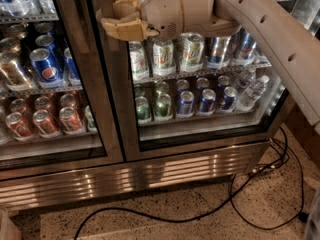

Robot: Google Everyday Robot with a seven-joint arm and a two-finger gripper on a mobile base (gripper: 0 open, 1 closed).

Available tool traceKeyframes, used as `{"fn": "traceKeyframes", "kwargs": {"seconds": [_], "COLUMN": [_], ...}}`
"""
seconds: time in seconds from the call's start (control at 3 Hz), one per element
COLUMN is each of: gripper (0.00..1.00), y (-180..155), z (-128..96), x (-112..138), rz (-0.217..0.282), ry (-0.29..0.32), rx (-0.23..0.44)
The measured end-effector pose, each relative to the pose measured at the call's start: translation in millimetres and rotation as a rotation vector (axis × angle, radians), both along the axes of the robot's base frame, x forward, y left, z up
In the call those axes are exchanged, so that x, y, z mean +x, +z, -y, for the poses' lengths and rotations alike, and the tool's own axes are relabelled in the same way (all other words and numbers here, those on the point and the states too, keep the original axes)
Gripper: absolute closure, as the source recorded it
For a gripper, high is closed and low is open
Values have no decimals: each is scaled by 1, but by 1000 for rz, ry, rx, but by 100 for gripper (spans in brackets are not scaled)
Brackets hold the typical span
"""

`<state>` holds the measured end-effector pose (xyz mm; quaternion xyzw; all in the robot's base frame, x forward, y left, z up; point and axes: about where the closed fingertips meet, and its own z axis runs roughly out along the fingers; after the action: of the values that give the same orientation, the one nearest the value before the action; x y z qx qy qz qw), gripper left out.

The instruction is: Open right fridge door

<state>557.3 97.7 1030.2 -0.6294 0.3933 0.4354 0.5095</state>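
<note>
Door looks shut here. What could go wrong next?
The gripper sits at the left edge of the right fridge door, close to the left door; it might slip off or catch that one. The arm crosses the glass, so the opening door could hit it. The floor cable could snag.

The steel-framed glass right fridge door stands shut, the end effector at its upper-left frame.

Two fridge doors, one hand at top
</note>
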Motion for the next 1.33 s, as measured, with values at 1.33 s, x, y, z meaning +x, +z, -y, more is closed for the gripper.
{"fn": "traceKeyframes", "kwargs": {"seconds": [1.33], "gripper": [100], "y": [3], "z": [-5], "x": [2], "rz": [-2], "ry": [2], "rx": [-2]}}
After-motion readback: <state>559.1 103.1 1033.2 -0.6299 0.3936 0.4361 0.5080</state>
